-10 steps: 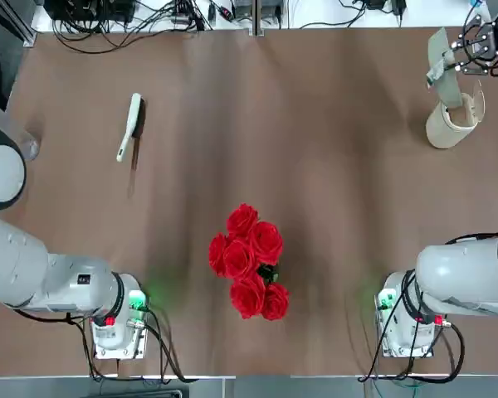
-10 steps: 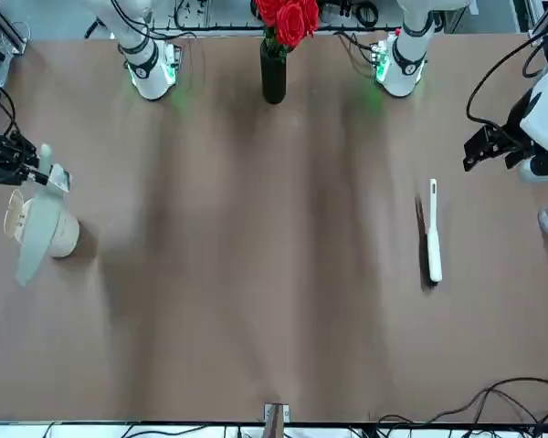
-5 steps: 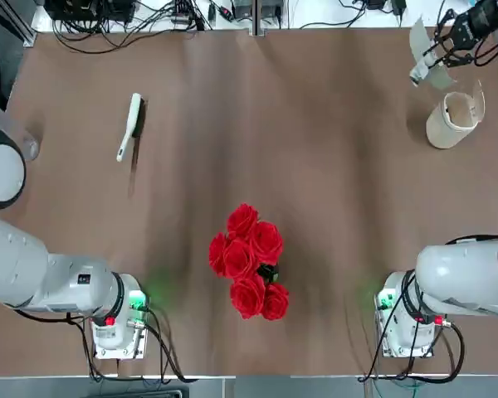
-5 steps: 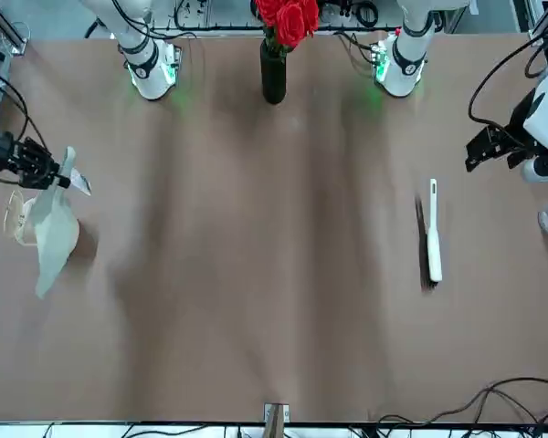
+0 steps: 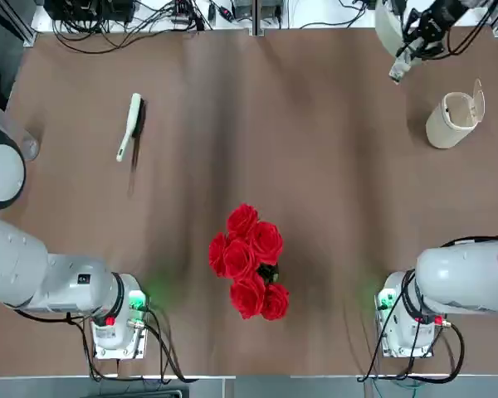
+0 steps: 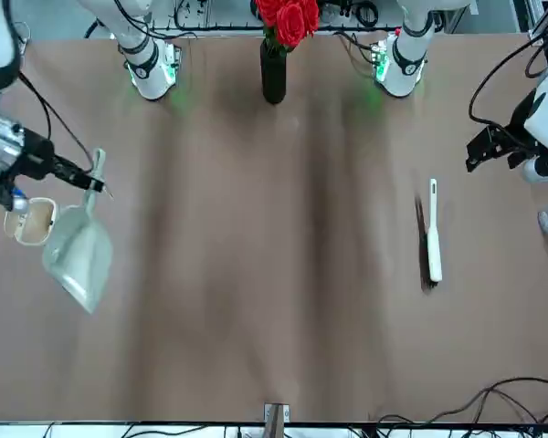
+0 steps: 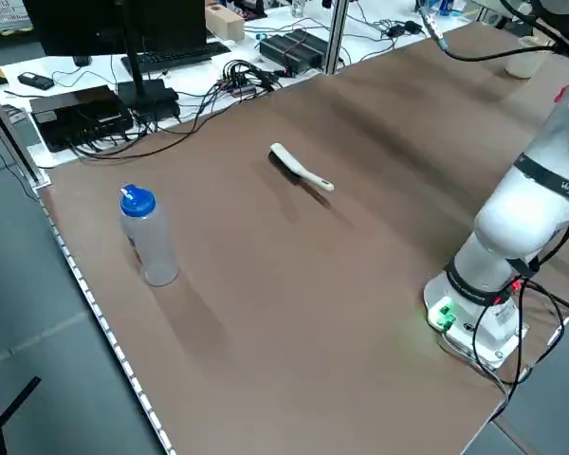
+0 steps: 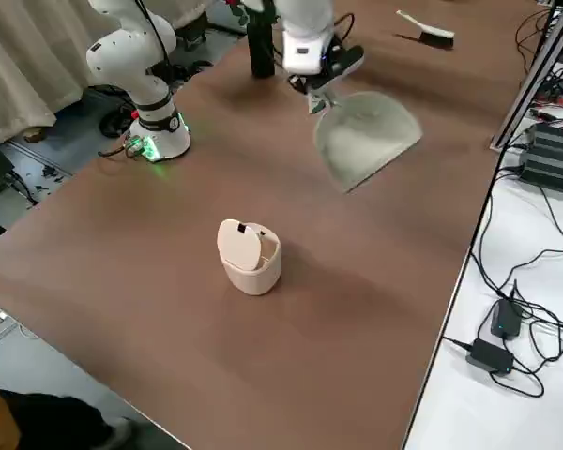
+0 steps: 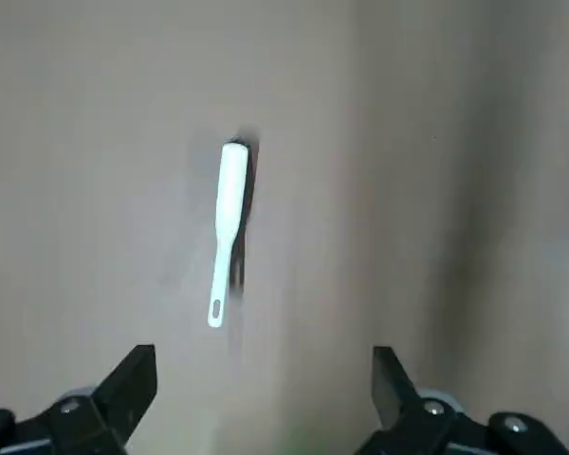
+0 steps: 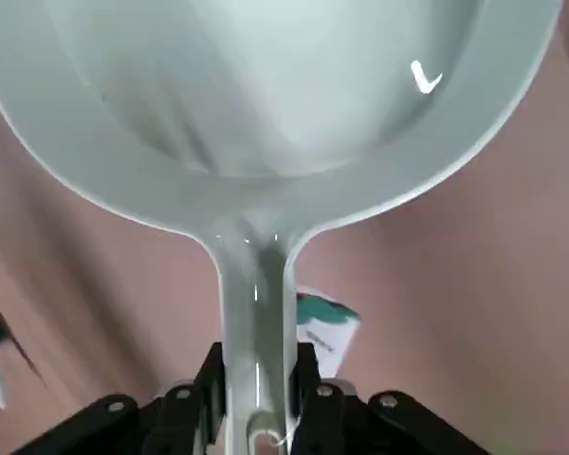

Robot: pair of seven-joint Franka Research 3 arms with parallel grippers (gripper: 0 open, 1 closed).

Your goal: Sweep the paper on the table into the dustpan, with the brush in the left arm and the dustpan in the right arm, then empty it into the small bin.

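Observation:
My right gripper (image 6: 84, 178) (image 8: 319, 87) is shut on the handle of the pale dustpan (image 6: 78, 257) (image 8: 366, 137) (image 10: 266, 104). It holds the pan in the air, mouth tipped down, beside the small bin (image 6: 32, 222) (image 5: 454, 118) (image 8: 251, 255) and toward the table's middle. The bin's flap lid stands up. The brush (image 5: 130, 126) (image 6: 433, 234) (image 9: 226, 223) lies alone on the brown table (image 5: 315, 191), far left. My left gripper (image 9: 263, 384) (image 6: 490, 148) hovers open, high above and short of the brush. The paper shows by the dustpan's handle, at my right gripper.
A dark vase of red roses (image 5: 249, 261) (image 6: 274, 64) stands between the arm bases. A clear bottle with a blue cap (image 7: 147, 237) stands at the table's left edge. Cables and boxes (image 5: 133, 16) line the far edge.
The right gripper has carried the dustpan away from above the bin, toward the far edge and the table's middle, and swung it round. The left arm and the brush have stayed put.

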